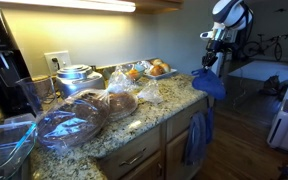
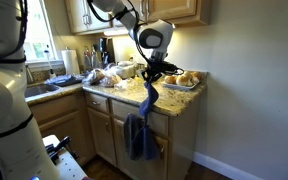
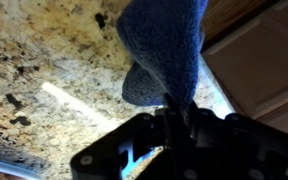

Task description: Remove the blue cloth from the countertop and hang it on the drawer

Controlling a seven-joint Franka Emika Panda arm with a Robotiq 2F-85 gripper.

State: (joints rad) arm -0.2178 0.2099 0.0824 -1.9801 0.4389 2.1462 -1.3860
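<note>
One blue cloth point(image 1: 208, 84) hung straight down from the gripper point(image 1: 212, 60), whose jaws were clamped on its top end; its long axis ran vertical, its lower end beside the bench point(image 1: 154, 112) corner, the drawer point(image 2: 125, 108) front lying just below and outward

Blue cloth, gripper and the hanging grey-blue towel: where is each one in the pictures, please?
blue cloth point(image 3: 164, 40), wrist view, middle of the bunched fabric.
gripper point(image 2: 155, 71), an exterior view, between the fingertips.
grey-blue towel point(image 1: 195, 138), an exterior view, middle of the draped part.
</note>
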